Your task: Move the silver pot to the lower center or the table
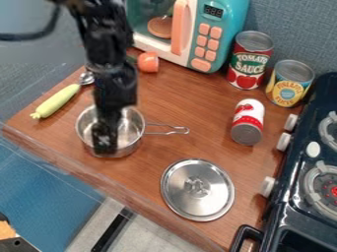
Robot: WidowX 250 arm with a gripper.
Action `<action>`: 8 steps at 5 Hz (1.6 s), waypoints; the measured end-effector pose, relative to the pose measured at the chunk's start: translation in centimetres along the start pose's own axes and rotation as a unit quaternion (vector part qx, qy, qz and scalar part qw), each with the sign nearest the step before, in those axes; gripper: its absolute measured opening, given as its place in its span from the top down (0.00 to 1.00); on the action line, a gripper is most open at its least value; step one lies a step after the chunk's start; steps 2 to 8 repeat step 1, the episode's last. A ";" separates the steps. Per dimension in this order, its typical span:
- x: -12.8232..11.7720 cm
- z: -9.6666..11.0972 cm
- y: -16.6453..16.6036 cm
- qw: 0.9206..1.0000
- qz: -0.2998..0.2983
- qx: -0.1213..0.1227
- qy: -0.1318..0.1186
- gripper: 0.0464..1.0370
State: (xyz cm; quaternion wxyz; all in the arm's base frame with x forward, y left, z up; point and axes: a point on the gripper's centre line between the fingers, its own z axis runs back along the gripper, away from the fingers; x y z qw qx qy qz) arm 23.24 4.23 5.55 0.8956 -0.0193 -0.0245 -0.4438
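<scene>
My pincer hangs down over and into the bowl of the silver pot, and from here I cannot tell whether it is wide, narrow or closed on the metal. The pot sits upright on the left part of the bench, near the slanting lower-left edge.

If I have only a shallow or one-sided bite on the wall, I expect the pot to swivel or slip loose as I carry it, since the handle puts weight off to one side. The lid lies flat at the lower center, just where I am meant to go; if I slide low, I could shove it along, or set the pot down tilted on its rim. Drifting too far toward the near edge could leave the pot partly overhanging.

The handle points to the right of the view, toward the stove. The pot's long axis runs through bowl and handle, nearly level across the view.
</scene>
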 end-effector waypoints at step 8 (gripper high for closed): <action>0.0 0.0 0.0 1.000 -0.002 0.001 -0.001 0.04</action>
